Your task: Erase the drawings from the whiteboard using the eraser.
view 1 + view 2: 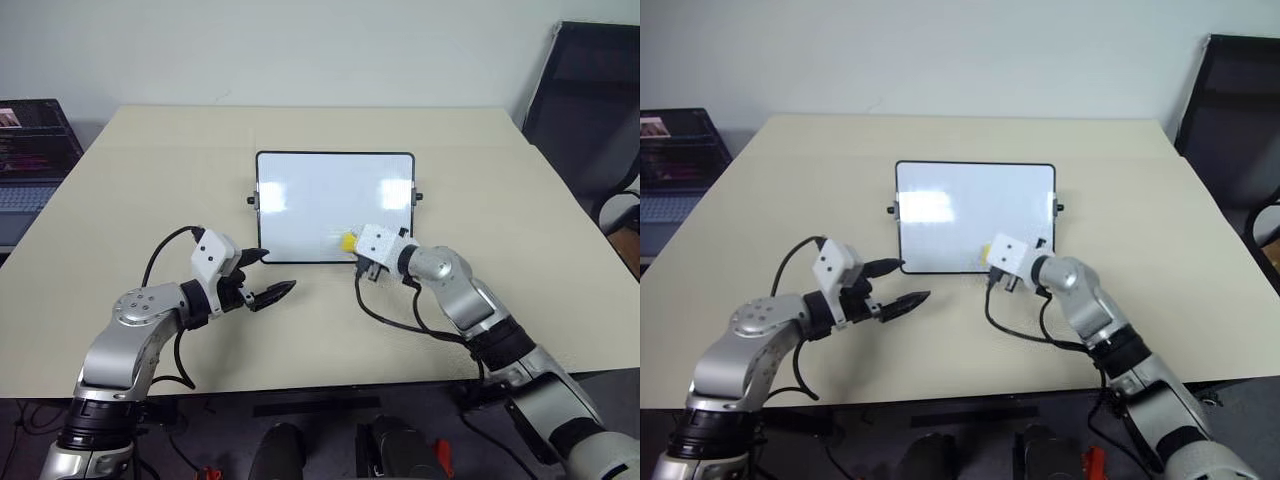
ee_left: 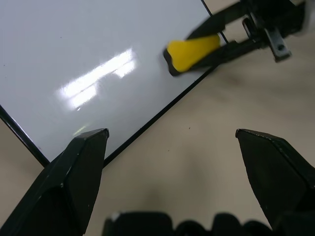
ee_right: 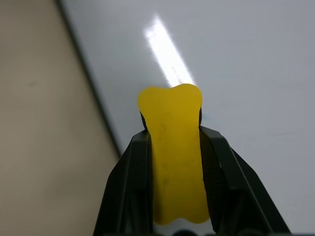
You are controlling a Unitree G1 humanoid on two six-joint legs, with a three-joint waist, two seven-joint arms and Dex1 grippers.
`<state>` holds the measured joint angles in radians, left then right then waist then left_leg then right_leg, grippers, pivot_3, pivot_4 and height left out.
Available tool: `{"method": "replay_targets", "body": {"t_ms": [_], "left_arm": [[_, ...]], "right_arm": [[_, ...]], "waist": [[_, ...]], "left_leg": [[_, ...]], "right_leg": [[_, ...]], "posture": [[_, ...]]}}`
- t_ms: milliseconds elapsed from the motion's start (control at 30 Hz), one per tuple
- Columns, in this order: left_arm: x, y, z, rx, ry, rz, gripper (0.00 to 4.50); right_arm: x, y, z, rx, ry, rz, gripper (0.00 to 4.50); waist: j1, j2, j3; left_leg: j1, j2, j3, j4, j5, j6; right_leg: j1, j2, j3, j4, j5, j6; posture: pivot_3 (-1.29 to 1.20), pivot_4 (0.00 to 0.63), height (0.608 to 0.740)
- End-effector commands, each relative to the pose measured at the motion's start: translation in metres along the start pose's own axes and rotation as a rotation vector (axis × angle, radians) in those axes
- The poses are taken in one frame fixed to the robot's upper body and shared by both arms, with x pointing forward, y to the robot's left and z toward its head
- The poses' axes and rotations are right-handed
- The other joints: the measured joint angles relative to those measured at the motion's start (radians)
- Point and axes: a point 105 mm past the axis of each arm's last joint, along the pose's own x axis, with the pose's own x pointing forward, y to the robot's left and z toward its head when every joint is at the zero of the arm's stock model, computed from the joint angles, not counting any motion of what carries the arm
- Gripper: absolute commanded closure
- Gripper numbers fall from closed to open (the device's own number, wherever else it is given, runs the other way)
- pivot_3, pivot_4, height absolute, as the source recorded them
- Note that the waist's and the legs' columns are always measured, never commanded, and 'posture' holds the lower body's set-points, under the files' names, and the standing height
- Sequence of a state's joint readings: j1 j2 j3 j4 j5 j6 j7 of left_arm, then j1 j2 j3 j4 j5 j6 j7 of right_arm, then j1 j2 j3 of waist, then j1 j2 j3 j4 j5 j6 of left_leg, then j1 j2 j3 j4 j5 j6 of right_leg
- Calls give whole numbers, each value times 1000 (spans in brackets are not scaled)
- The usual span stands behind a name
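Eraser [image 3: 173, 152] is sitting pinched between the right gripper's [image 2: 216, 46] jaws, yellow body outward, over the near right corner of the whiteboard [image 1: 320, 190]. The board is lying flat at mid-counter [image 1: 480, 150], its near edge facing the robot. From the head views I am not making out any blue drawings on the glossy white surface; glare patches are covering parts of it, so faint strokes may be hiding there. Whether the black base is actually pressing on the board I cannot tell.

Left gripper [image 1: 268, 276] is hovering just off the board's near left corner, jaws spread wide, holding nothing.

Notes for doing the wipe well, as judgement:
- Keeping the eraser's base flat to the surface, not tilted on one edge, so the whole pad is cleaning.
- Pressing lightly; the board is looking loose on the counter and could be sliding under a hard push.
- Using the left jaws to steady the near left corner or frame while the right arm is sweeping.
- Sweeping in overlapping passes from this corner across the whole face, including under the glare.
- Staying inside the black frame, so the eraser is not catching on the rim and twisting out of the grip.
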<state>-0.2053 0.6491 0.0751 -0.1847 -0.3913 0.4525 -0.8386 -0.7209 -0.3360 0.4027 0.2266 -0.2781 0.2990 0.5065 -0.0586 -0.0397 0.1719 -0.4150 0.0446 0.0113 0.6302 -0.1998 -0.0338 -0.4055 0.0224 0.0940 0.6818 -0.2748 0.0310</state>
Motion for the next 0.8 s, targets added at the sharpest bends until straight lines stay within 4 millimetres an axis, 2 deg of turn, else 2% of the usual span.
{"method": "replay_targets", "body": {"t_ms": [33, 167, 300, 400, 633, 800], "left_arm": [[0, -3, 9, 28, -28, -7, 0], [0, -4, 7, 22, -29, -10, 0], [1, -5, 7, 18, -30, -11, 0], [1, -5, 7, 18, -31, -11, 0], [2, -6, 9, 19, -33, -14, 0], [4, -9, 13, 24, -41, -21, 0]], "right_arm": [[-6, -25, -10, 1, 40, -102, 3532], [-7, -13, -16, 7, 55, -43, 3532], [-11, 20, -22, -40, 75, 143, 3532], [-14, 29, -24, -56, 88, 176, 3532], [-11, 4, -9, -31, 32, 39, 3532], [-27, -15, 16, 162, -87, -58, 3533]], "waist": [[4, 0, 0], [4, 0, 0], [4, 0, 0], [2, -1, 0], [-1, -1, 0], [2, 0, 0]], "left_leg": [[0, 0, 0, 0, 0, 0], [-1, 0, 0, -1, 0, 0], [-1, 0, 0, -1, 0, 0], [0, 0, 0, -1, 0, 0], [0, 0, 0, -1, 0, 0], [-1, 0, 0, -1, 0, 0]], "right_leg": [[0, 0, 0, 0, 0, 0], [0, 0, 0, -1, 0, 0], [0, 0, 0, -1, 0, 0], [0, 0, 0, -1, 0, 0], [0, 0, 0, -1, 0, 0], [-1, 0, 0, -1, 0, 0]], "posture": [[0, 150, 740], [0, 150, 740], [0, 150, 740], [0, 150, 740], [0, 150, 740], [0, 150, 740]]}}
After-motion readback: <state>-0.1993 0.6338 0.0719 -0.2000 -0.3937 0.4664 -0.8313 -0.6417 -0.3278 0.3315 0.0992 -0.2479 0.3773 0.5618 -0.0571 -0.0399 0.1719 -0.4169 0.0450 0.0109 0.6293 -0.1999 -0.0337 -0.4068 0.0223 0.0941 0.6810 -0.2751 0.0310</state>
